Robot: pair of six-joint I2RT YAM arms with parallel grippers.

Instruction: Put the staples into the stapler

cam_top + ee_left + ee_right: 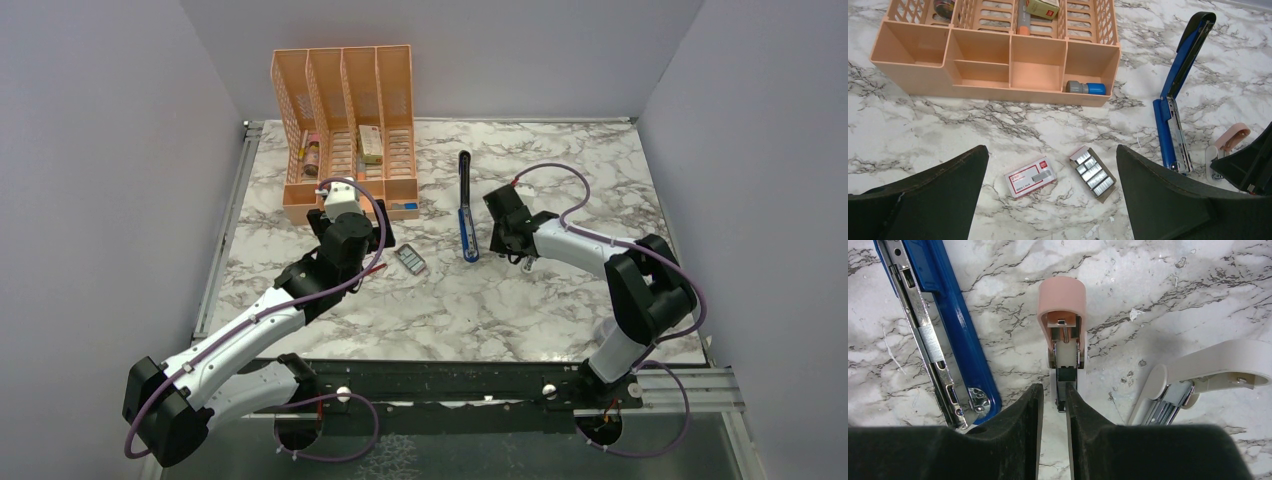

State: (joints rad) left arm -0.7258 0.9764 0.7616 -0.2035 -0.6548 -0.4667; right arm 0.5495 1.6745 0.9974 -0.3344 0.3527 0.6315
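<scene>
The blue stapler (466, 215) lies swung open on the marble, its black arm folded back and its metal channel (930, 340) bare. The staples (1093, 172) sit as silvery strips in a small tray (411, 261), with the red-and-white box (1030, 176) beside it. My left gripper (1050, 150) hangs wide open above the box and tray, touching neither. My right gripper (1054, 390) is low beside the stapler's front end (973, 400), its jaws a narrow gap apart. The end of a small pink stapler (1062, 300) pokes into that gap near the right finger; the left finger stands clear of it.
A peach desk organiser (345, 130) stands at the back left, holding a blue-grey cylinder (1086, 88) and other small items. A white curved clip-like piece (1218, 362) lies just right of the pink stapler. Grey walls close in the table on three sides.
</scene>
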